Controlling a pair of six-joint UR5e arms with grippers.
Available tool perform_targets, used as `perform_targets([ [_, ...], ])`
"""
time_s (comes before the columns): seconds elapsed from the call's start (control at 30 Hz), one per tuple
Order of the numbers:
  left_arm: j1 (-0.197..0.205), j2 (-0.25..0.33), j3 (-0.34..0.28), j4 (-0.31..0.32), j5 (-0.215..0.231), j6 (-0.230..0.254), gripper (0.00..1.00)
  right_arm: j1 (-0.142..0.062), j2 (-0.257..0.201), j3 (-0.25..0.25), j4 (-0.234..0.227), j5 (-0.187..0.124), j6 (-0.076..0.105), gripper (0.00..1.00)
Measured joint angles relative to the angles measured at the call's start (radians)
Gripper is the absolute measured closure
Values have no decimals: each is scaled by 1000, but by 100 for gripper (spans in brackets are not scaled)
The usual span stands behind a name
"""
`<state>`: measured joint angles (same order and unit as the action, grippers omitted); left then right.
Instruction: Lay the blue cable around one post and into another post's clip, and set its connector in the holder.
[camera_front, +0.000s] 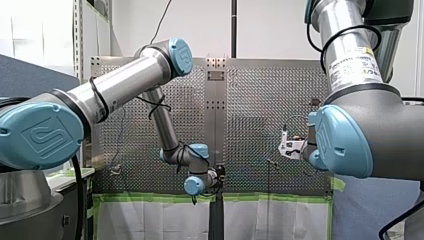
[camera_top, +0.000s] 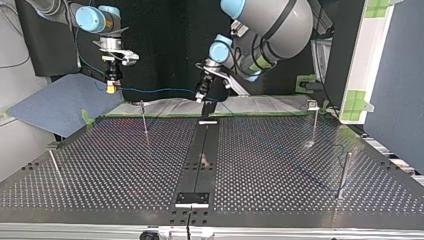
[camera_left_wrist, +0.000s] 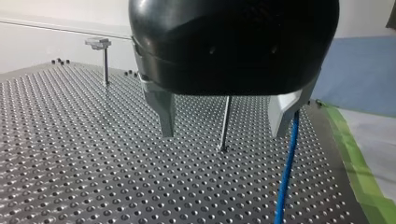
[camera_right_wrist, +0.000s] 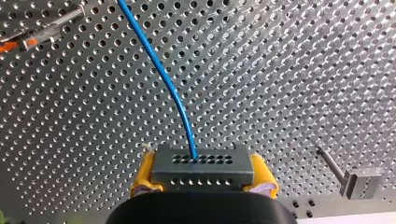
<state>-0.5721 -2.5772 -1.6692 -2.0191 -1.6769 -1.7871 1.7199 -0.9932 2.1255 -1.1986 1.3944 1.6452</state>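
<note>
**Top view, with both wrist views.** My right gripper (camera_top: 111, 84) hangs at ten o'clock above the perforated table (camera_top: 100, 170). It is clenched on the connector (camera_right_wrist: 203, 165). The right wrist view shows its yellow pads (camera_right_wrist: 144, 176) pressed against two opposite sides of this grey, hole-patterned block.

The blue cable (camera_top: 155, 91) leaves the face of the connector that points away from the gripper. It runs almost level through the air toward three o'clock, as far as my left gripper (camera_left_wrist: 224, 133). That gripper hangs at twelve o'clock over the far end of the dark centre strip (camera_top: 202, 150).

In the left wrist view the metal fingers (camera_left_wrist: 163, 114) stand wide apart, released. The cable drops along the outer side of one finger; whether it touches that finger cannot be told. An upright pin (camera_left_wrist: 225, 123) stands on the table ahead, seen between the fingers. A capped post (camera_left_wrist: 103, 58) stands farther off to one side.

Four posts show in the top view:
- A thin post (camera_top: 144, 117) stands at nine o'clock; the cable span passes above its top, apart from it.
- A clip post (camera_top: 314, 119) stands at three o'clock.
- A plain post (camera_top: 344, 172) stands at four o'clock.
- A short post (camera_top: 54, 162) stands at eight o'clock.

A small bracket (camera_top: 191, 199) sits on the strip at six o'clock, well apart from the connector.
</note>
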Motion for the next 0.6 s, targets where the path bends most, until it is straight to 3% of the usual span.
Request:
perform_targets([
  [0.3, 16, 45, -27, 11, 50, -3, 0, 1, 1, 0, -6, 1, -3, 100],
  [0.6, 21, 99, -108, 19, 44, 11, 0, 3, 2, 0, -10, 0, -3, 100],
])
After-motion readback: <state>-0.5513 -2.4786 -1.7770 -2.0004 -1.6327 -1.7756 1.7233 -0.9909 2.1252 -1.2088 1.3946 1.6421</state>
